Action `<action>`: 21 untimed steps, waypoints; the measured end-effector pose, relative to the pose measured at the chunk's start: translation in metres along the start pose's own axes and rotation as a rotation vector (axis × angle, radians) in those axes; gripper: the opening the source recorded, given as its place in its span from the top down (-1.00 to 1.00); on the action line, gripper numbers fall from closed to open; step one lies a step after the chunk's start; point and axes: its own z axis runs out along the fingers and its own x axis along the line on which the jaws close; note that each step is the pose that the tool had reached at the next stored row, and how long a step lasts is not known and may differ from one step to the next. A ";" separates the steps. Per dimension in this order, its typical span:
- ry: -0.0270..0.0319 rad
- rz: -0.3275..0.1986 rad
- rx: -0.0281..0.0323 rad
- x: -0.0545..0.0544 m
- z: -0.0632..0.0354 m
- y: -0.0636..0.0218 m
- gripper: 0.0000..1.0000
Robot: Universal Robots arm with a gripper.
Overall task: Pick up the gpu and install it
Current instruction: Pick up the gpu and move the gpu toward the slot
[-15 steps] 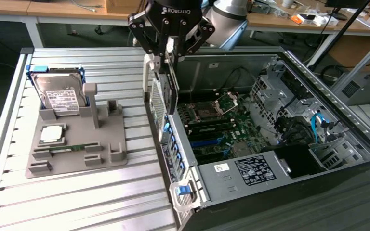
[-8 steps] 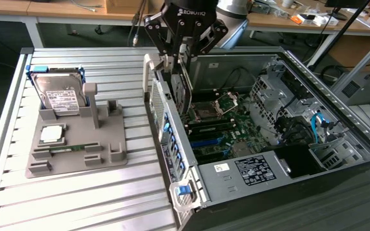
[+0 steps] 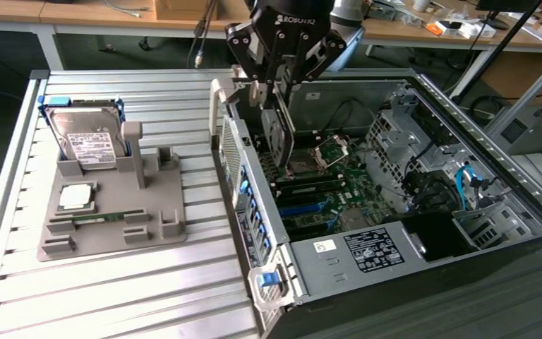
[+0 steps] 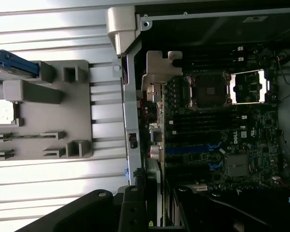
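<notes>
Exterior view and wrist view of an open computer case (image 3: 497, 212) lying on a slatted metal table (image 3: 158, 282).

The arm is cut off above the gripper (image 3: 273, 90). Its fingers are clamped on the gpu (image 3: 281, 138) and cover the card's upper edge. The card hangs inside the case opening, above the motherboard (image 3: 337, 191) and near the perforated rear wall (image 3: 238, 152), clear of the board. Its lower end merges with the dark parts behind it, so where it stops is hard to make out.

In the exterior view the card's long axis runs close to upright, leaning slightly, from the fingers down toward the board. In the wrist view the card appears edge-on as a thin strip, with the silver bracket (image 4: 159, 65) at the end farthest from the fingers. Which face carries the components cannot be told.

On the exterior view's left, a grey stand (image 3: 111, 233) holds a hard drive (image 3: 87, 138).
</notes>
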 end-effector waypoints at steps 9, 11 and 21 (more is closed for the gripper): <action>0.0010 0.000 0.0003 -0.029 0.0036 0.0009 0.47; 0.0011 0.000 0.0005 -0.037 0.0044 0.0013 0.47; 0.0015 0.000 0.0016 -0.073 0.0088 0.0035 0.47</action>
